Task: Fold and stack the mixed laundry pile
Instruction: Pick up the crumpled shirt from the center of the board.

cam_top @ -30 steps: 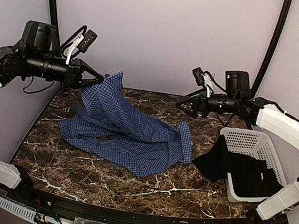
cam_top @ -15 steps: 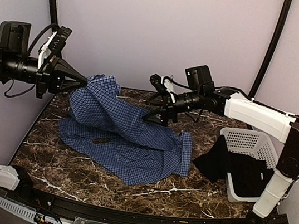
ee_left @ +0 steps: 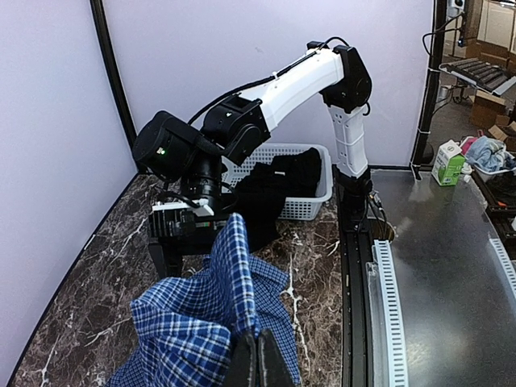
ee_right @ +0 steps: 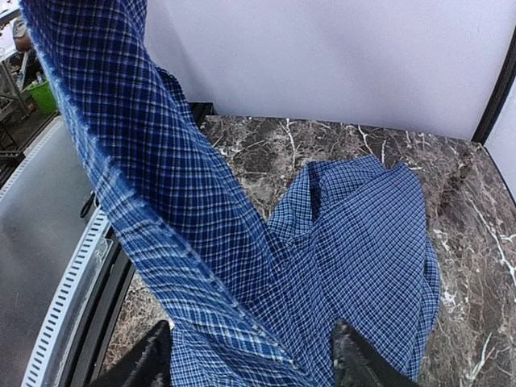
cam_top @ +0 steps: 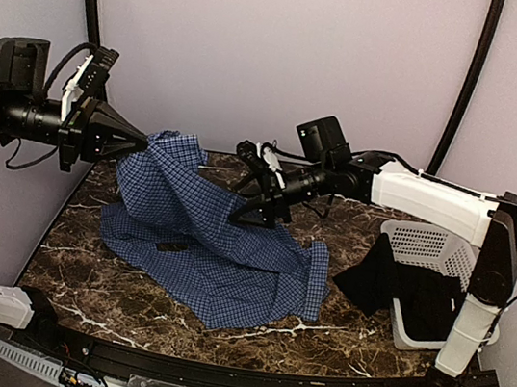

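We see the left gripper [cam_top: 141,143] clamped on an edge of the blue-and-white check shirt [cam_top: 216,250], holding it up above the left rear of the marble table [cam_top: 73,258] while the rest lies spread across the middle. The right gripper [cam_top: 244,215] sits at the raised fold, its 2 fingers [ee_right: 153,363] apart with cloth between them. The black garment [cam_top: 378,275] spills over the rim of the white basket [cam_top: 441,242] at the right.

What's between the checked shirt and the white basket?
The black garment, draped out of the basket onto the marble table and ending close to the shirt. The top external view shows it.
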Controlling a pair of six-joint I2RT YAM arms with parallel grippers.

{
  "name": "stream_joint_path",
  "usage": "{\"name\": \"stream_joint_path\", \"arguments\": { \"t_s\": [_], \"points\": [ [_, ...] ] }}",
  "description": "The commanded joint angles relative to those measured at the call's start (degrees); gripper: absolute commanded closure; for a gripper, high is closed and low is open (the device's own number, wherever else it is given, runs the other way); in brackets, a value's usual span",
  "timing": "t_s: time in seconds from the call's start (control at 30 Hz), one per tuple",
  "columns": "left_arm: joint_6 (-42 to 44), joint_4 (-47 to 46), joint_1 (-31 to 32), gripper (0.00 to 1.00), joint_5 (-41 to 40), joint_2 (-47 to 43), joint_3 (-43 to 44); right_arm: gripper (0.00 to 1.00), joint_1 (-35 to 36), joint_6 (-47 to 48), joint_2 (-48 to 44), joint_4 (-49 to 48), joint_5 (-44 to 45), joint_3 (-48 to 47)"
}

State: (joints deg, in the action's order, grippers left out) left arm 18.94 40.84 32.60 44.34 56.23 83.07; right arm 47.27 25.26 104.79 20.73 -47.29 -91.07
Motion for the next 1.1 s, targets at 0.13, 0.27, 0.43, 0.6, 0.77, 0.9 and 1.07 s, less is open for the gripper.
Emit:
{"name": "stream_joint_path", "arguments": {
  "t_s": [0.13,0.27,0.43,0.6,0.77,0.9,1.07],
  "points": [
    [0.64,-1.91,0.18,1.00,-3.17,-1.80,-1.36,0.81,0.99,-0.58,1.58,1.26,0.22,-2.75],
    [-2.42,-5.23,0.18,1.00,-10.61,-2.36,-1.87,1.00,0.94,-3.25,0.01,-0.67,8.41,-1.76],
    [-5.01,-9.65,0.18,1.00,-13.47,-2.74,-2.23,1.00,-1.38,-8.67,-5.85,-4.09,27.87,-0.15],
    [-8.32,-12.81,1.50,1.00,-6.97,2.51,-3.10,1.00,-7.83,-16.50,-14.56,-9.74,33.66,3.58],
    [-3.87,-12.62,10.50,1.00,-13.99,10.72,-2.46,1.00,-11.67,-18.24,-20.81,-12.00,35.15,8.05],
    [-0.81,-9.38,14.73,0.68,-15.58,14.73,-1.55,1.00,-13.22,-19.19,-24.72,-14.17,35.42,13.18],
    [-10.51,-20.07,7.22,0.51,-24.50,9.07,-11.87,1.00,-13.43,-21.55,-28.71,-16.87,34.69,20.71]
  ]
}}
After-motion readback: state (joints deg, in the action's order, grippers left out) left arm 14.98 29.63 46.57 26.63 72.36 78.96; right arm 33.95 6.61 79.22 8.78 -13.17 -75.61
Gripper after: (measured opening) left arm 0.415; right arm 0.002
